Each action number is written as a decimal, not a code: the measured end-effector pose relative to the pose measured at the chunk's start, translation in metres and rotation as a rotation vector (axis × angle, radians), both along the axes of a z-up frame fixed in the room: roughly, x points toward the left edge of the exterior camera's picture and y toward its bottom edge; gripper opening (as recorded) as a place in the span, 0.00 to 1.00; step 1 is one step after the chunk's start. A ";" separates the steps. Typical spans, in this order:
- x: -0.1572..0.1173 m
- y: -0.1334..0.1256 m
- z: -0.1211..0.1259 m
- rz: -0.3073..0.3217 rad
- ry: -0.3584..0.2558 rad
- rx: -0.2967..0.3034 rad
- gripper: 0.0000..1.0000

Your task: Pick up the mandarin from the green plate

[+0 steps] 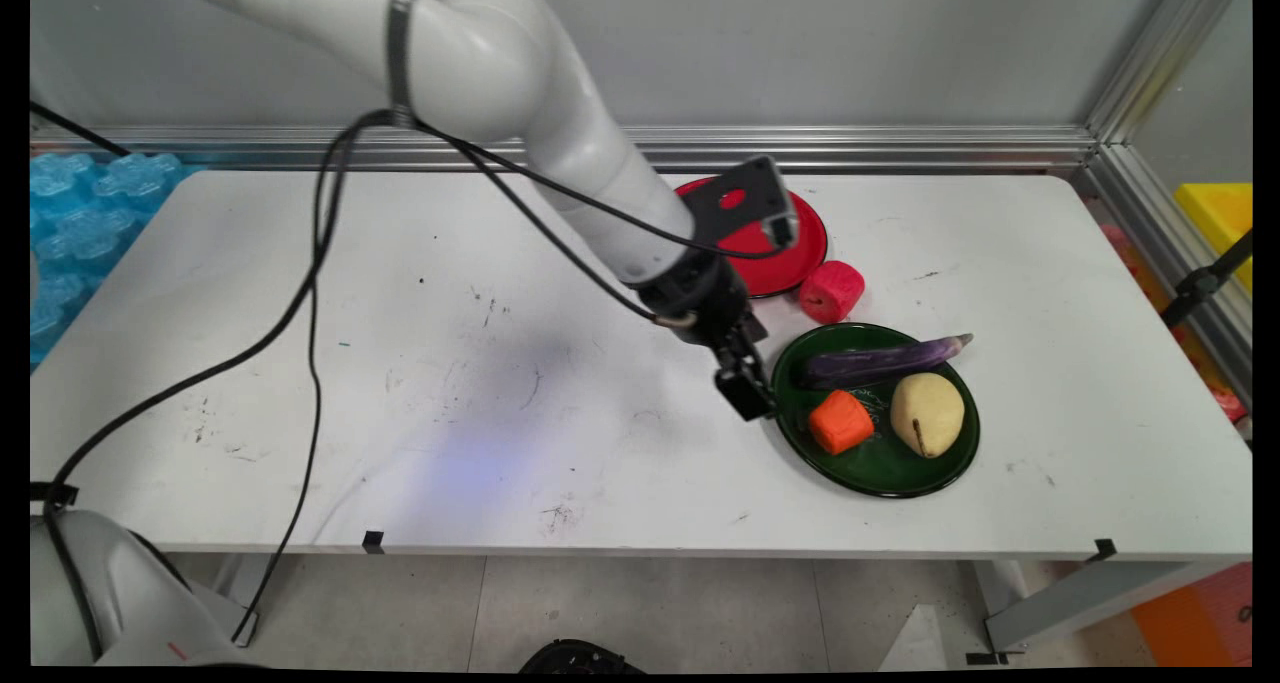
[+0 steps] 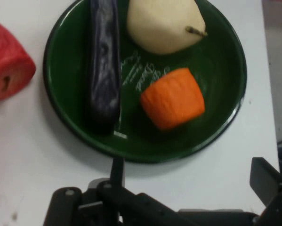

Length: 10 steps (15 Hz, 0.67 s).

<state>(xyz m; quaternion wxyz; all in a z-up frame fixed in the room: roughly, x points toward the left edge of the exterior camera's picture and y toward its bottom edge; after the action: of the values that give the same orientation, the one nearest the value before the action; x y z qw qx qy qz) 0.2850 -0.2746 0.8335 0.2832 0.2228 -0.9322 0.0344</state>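
Tool [image 1: 752, 395] hangs empty, jaws spread, just beside the green plate [image 2: 225, 117] rim. On the plate: orange piece [image 2: 173, 98] nearest, eggplant [image 2: 104, 61], pear [image 2: 162, 23].

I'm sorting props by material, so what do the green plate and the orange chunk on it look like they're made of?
The green plate looks like glazed ceramic or glossy enamel: it is shiny, with highlights along the rim. The orange chunk looks like soft matte foam or rubber, with a finely ribbed, dull surface. Neither can be confirmed by sight.
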 end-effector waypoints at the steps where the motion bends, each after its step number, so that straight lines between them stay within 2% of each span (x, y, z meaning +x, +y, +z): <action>1: -0.005 -0.002 -0.002 0.003 -0.001 0.000 1.00; 10: -0.068 -0.021 -0.033 0.033 -0.036 0.011 1.00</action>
<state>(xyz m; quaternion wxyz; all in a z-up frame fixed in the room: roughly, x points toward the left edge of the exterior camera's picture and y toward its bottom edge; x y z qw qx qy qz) 0.2171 -0.2951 0.8002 0.2644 0.2392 -0.9335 0.0380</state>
